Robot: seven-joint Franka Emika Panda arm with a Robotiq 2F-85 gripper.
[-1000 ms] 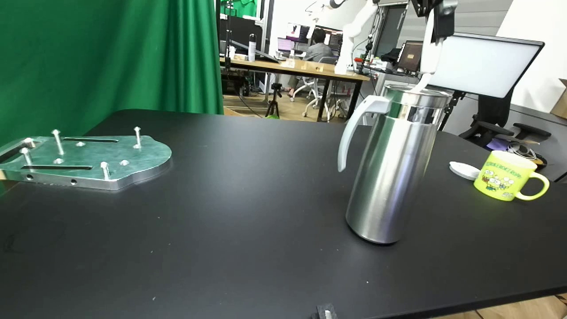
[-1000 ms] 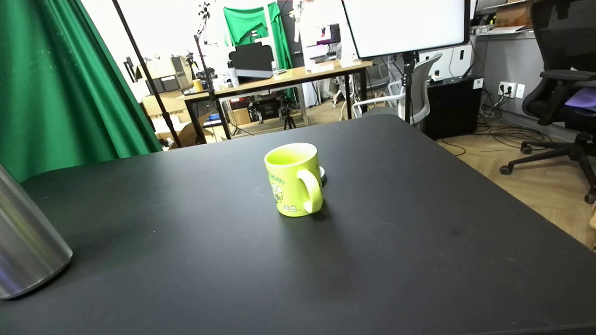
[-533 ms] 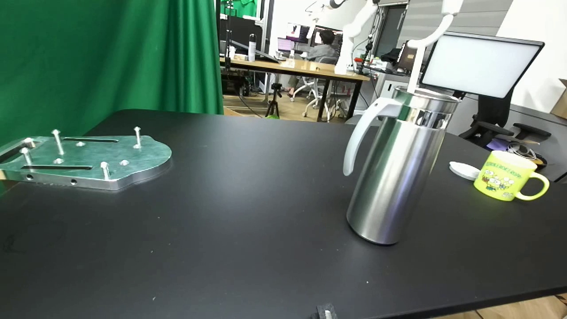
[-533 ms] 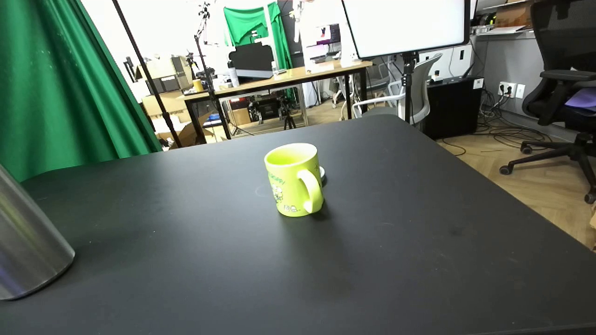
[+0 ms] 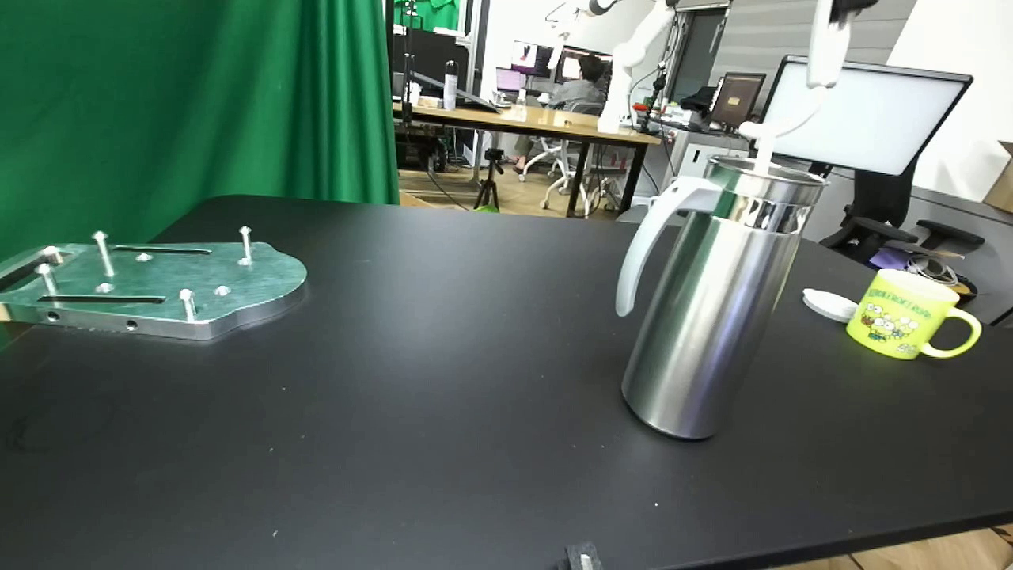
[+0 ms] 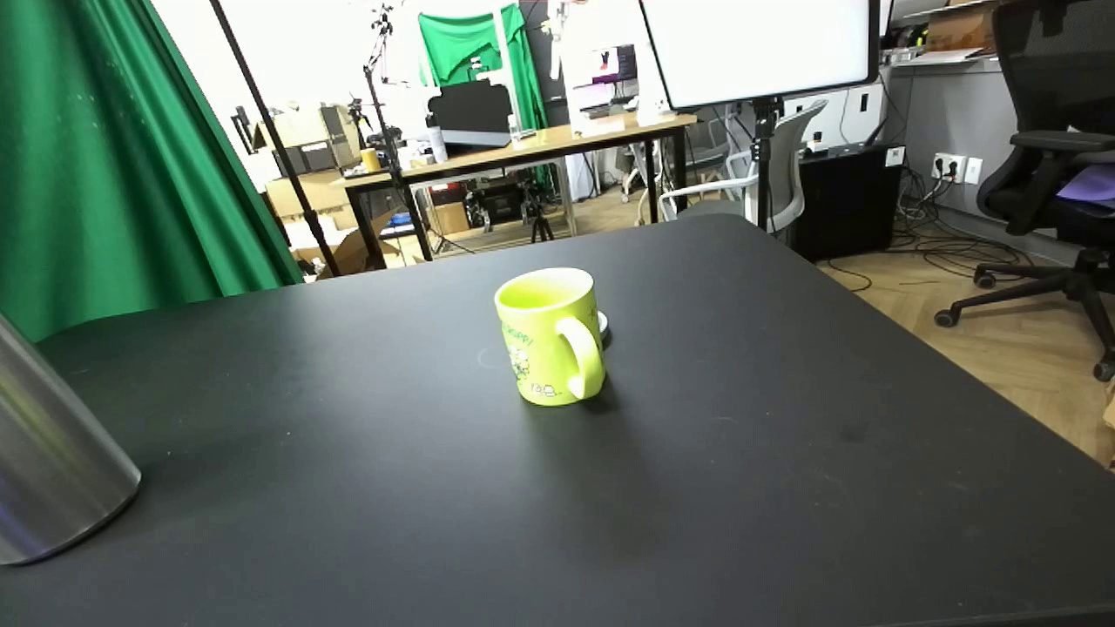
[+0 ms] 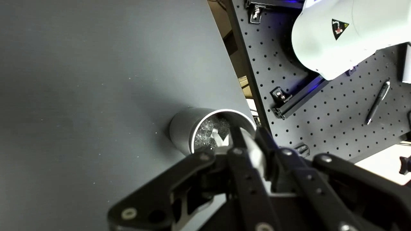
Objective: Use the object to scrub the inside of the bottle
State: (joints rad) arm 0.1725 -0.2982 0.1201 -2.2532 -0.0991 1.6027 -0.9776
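Note:
The bottle (image 5: pixel 704 317) is a tall brushed-steel flask with a pale curved handle, its base on the black table. It leans rightward in an exterior view; whether it is truly tilted I cannot tell. Its lower part shows at the left edge in an exterior view (image 6: pixel 52 461); in the wrist view its outer wall (image 7: pixel 181 130) shows. A white scrubbing tool (image 5: pixel 827 59) with a curved neck enters the bottle's mouth; its lower end is hidden inside. My gripper (image 7: pixel 250 136) is shut on the tool's white handle (image 7: pixel 257 154), above the mouth; its black fingertips barely show in an exterior view (image 5: pixel 851 8).
A yellow-green mug (image 5: pixel 898 317) stands to the right, with a white lid (image 5: pixel 829 305) beside it. A metal plate with upright bolts (image 5: pixel 174 289) lies at the left. In the wrist view a perforated base plate (image 7: pixel 321 125) and white robot part (image 7: pixel 340 38) adjoin the table edge.
The gripper and tool rose from low at the mouth, then came partly down again and to the right. The bottle's top shifted right; its base moved only slightly.

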